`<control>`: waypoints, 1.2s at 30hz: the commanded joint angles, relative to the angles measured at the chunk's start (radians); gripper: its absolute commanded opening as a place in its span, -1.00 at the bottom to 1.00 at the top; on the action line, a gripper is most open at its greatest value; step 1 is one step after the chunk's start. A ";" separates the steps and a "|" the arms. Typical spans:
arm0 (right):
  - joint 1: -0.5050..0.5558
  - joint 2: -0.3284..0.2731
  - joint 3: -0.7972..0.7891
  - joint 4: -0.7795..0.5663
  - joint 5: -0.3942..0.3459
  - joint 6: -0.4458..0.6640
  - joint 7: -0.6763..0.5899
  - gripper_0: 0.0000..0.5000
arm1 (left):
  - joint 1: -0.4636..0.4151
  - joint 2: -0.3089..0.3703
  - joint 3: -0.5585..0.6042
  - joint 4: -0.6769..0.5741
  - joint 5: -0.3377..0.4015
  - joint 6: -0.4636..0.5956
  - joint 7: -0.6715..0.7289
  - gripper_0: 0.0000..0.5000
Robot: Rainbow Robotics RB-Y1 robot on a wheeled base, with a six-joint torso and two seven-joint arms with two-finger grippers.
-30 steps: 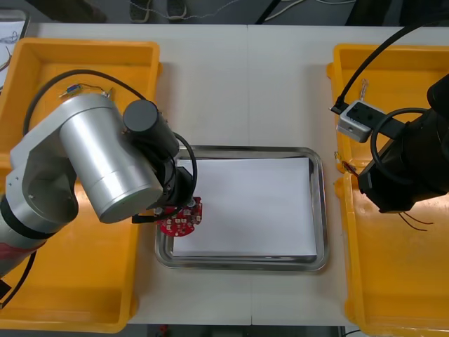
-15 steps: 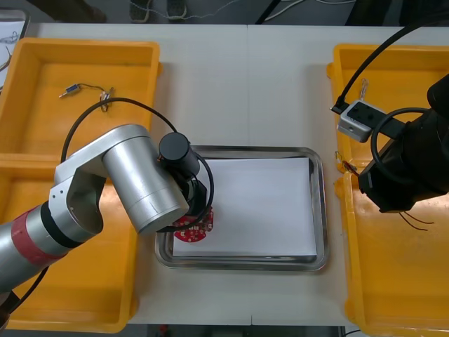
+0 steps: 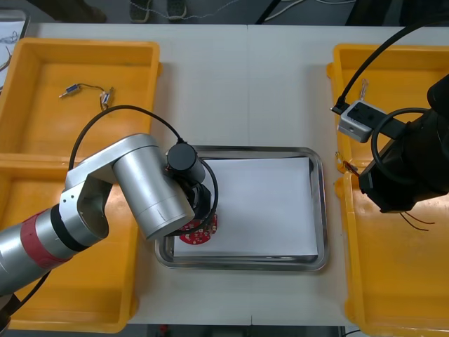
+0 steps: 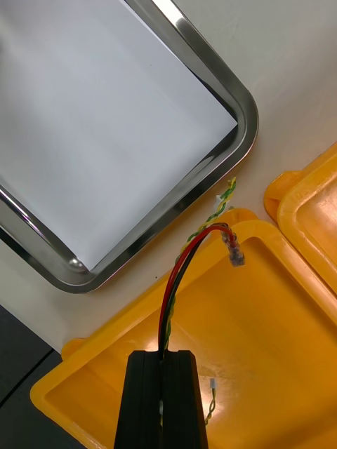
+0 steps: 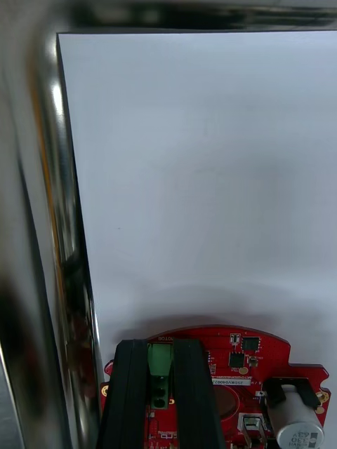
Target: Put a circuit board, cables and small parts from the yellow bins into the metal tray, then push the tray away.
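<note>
The left gripper (image 5: 160, 358), fingers clamped on the round red circuit board (image 3: 199, 232), holds it just inside the metal tray (image 3: 320, 210)'s left rim, near its front corner, with open white floor beyond. At right, the right gripper (image 4: 166, 361) pinches a red and yellow cable (image 4: 184, 270) above a yellow bin (image 4: 281, 330), clear of the tray's edge.

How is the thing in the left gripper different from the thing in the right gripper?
The left gripper pinches a round red circuit board; the right gripper pinches a thin red and yellow cable. The board is wide and flat; the cable is long and curved. The board is over the metal tray; the cable is over a yellow bin. Only the cable is held by a shut gripper.
</note>
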 commanded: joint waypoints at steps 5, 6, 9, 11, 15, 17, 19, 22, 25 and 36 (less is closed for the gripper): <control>-0.029 -0.038 0.005 -0.025 0.008 0.009 -0.036 -1.00 | -0.039 -0.030 -0.014 -0.011 -0.010 -0.015 0.079 0.99; -0.029 -0.038 0.005 -0.025 0.008 0.009 -0.036 -1.00 | -0.037 -0.030 -0.014 -0.011 -0.010 -0.015 0.081 1.00; -0.029 -0.038 0.004 -0.025 0.007 0.010 -0.036 -1.00 | -0.039 -0.030 -0.010 -0.014 -0.012 -0.013 0.082 1.00; -0.029 -0.038 0.005 -0.025 0.005 0.010 -0.036 -1.00 | -0.039 -0.030 -0.009 -0.017 -0.012 -0.013 0.084 1.00; -0.031 -0.036 0.005 -0.033 0.005 0.009 -0.033 -1.00 | -0.039 -0.028 -0.004 -0.031 -0.010 -0.004 0.084 1.00; -0.032 -0.036 0.010 -0.037 0.005 0.009 -0.033 -1.00 | -0.039 -0.025 -0.003 -0.039 -0.009 0.005 0.084 1.00; -0.044 -0.036 0.027 -0.043 0.005 0.009 -0.030 -1.00 | -0.037 -0.024 0.006 -0.051 -0.009 0.016 0.084 1.00; -0.090 -0.035 0.085 -0.045 0.007 0.009 -0.033 -1.00 | -0.037 -0.022 0.036 -0.074 0.013 0.050 0.077 1.00; -0.160 -0.021 0.168 -0.042 0.018 0.009 -0.038 -1.00 | -0.039 -0.013 0.075 -0.106 0.048 0.085 0.070 1.00; -0.308 0.106 0.396 -0.004 0.090 -0.013 -0.030 -1.00 | -0.037 0.058 0.210 -0.206 0.152 0.183 0.059 1.00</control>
